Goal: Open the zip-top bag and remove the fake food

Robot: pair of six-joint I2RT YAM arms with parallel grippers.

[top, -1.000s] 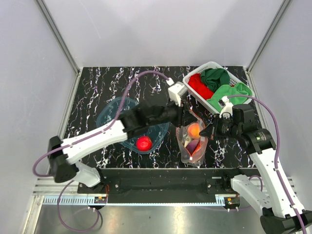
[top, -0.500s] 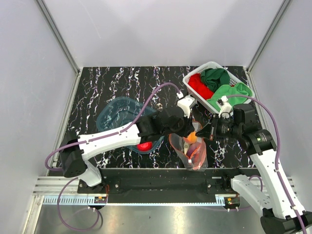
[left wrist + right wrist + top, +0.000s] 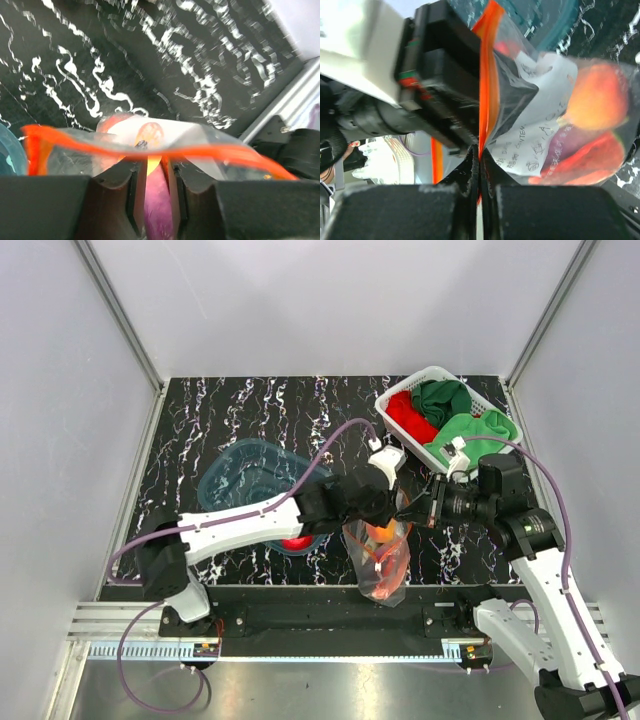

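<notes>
Zip-top bag (image 3: 380,565) mouth held by right tool, left tool (image 3: 152,162) reaching inside; blue tub (image 3: 240,475) alongside, white basket (image 3: 432,370) behind, far tabletop (image 3: 230,410) free.

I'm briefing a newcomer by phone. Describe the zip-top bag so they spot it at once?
On the black marbled table, look at the near edge, right of the blue tub. The zip-top bag is there, pinched by the right gripper. Unlike the white basket, it is clear crinkly plastic with an orange-red zip strip and white label.

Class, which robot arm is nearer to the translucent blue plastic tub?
Left. The left arm lies across the near edge of the translucent blue plastic tub. The right arm is beyond the clear zip-top bag, on the other side.
</notes>
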